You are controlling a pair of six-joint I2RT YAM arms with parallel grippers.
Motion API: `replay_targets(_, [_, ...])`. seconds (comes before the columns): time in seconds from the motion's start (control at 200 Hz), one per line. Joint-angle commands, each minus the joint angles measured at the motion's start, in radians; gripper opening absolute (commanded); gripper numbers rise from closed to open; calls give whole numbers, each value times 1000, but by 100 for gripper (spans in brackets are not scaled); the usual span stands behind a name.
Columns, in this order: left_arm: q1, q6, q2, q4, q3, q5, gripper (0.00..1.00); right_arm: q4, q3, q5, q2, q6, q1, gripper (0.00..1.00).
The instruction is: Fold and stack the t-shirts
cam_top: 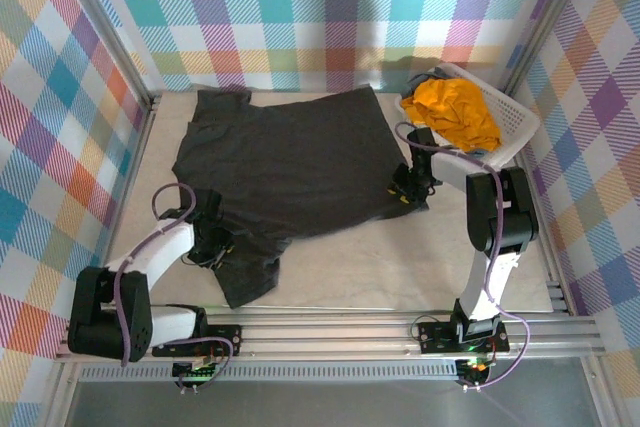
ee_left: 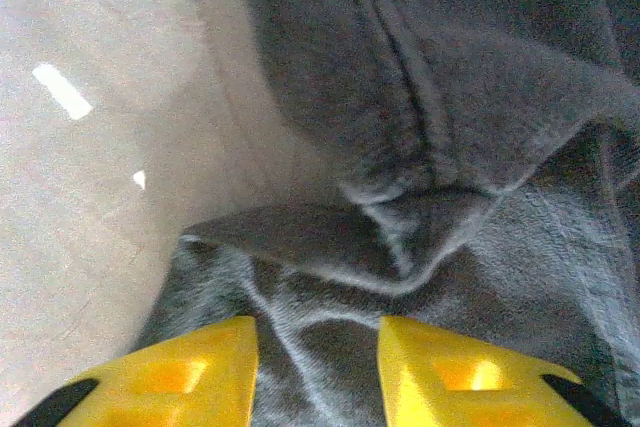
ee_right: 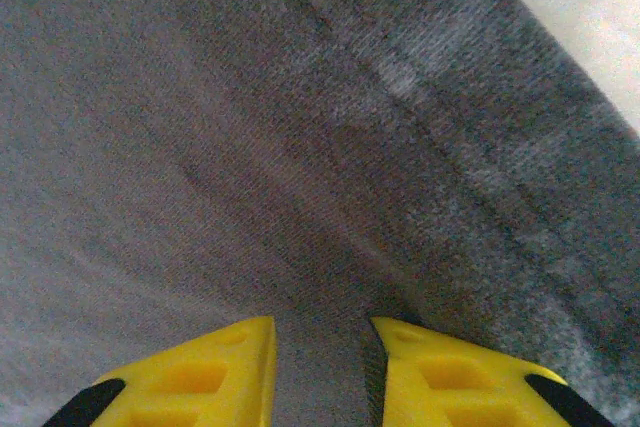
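Each arm has its jaws part-open astride a pinch of the charcoal t-shirt (cam_top: 290, 162) spread on the tabletop (cam_top: 420, 267), left (ee_left: 315, 367) at a rumpled sleeve, right (ee_right: 320, 372) near the hem, likely for folding, while the mustard t-shirt (cam_top: 455, 112) waits in the basket (cam_top: 515, 127) beyond the right jaws.

Overhead camera looks down from behind the arm bases, taking in the whole table (cam_top: 400, 267). Each wrist camera stares past its own yellow fingertips, very close on the charcoal t-shirt (cam_top: 290, 162), the cloth all three views share.
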Motion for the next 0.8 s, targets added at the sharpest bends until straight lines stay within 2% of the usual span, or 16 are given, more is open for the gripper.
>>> replay_targets(0.0, [-14, 8, -106, -153, 46, -79, 43, -80, -73, 63, -72, 22, -50, 31])
replay_targets(0.08, [-16, -4, -182, -223, 47, -100, 45, -64, -73, 6, -116, -10, -55, 37])
replay_targets(0.185, [-18, -32, -269, -263, 15, -47, 43, -46, -82, -49, -208, -57, -53, 46])
replay_targets(0.26, [-39, -70, -316, -304, -21, -20, 40, -105, -64, -59, -254, -91, -53, 47])
replay_targets(0.425, [-147, -173, -419, -389, -105, 4, 36, -142, -123, -106, -381, -96, -51, 46])
replay_targets(0.53, [-250, -244, -459, -385, -156, 34, 36, -152, -167, -138, -433, -87, -43, 46])
replay_targets(0.685, [-428, -337, -401, -277, -196, 39, 41, -133, -221, -175, -455, -77, -44, 46])
replay_targets(0.795, [-503, -386, -323, -229, -190, 21, 42, -133, -232, -182, -454, -73, -44, 46])
